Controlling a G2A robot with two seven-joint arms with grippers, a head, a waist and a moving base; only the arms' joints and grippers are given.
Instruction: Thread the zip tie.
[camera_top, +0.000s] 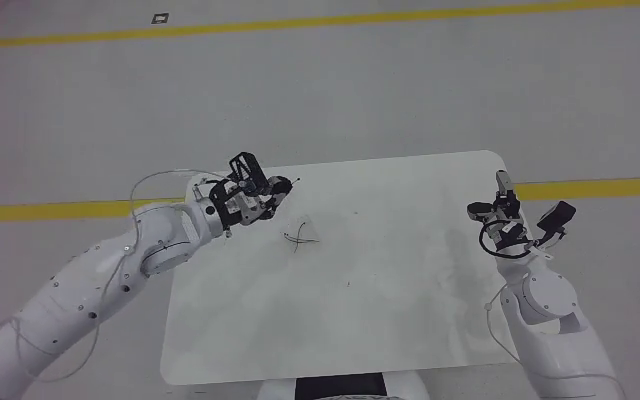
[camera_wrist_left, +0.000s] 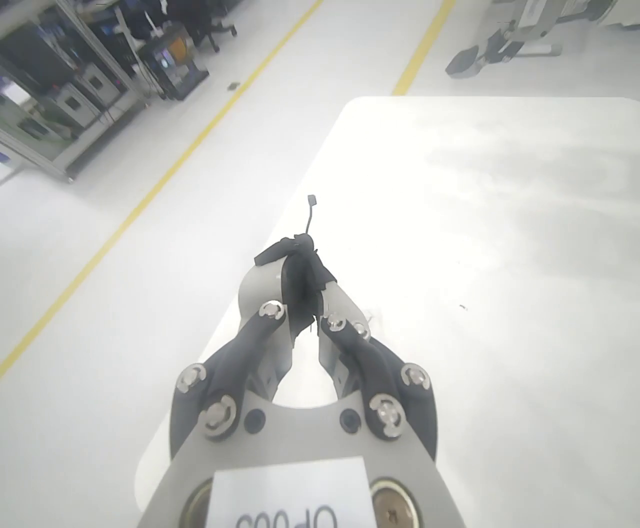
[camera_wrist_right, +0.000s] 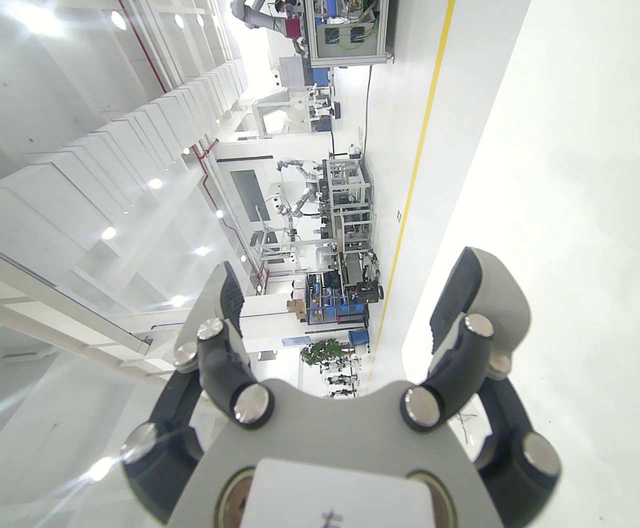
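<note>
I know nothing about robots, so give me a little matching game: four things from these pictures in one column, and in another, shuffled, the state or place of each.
Things:
1. left gripper
2. right gripper
3. zip tie
4. thin dark strands

States or places:
A. lying loose on the table
B. open, holding nothing
C. shut tight on something black
D. pinched, with its small square end sticking out of the grip

Right pairs: 1-C, 2-B, 3-D, 4-A.
</note>
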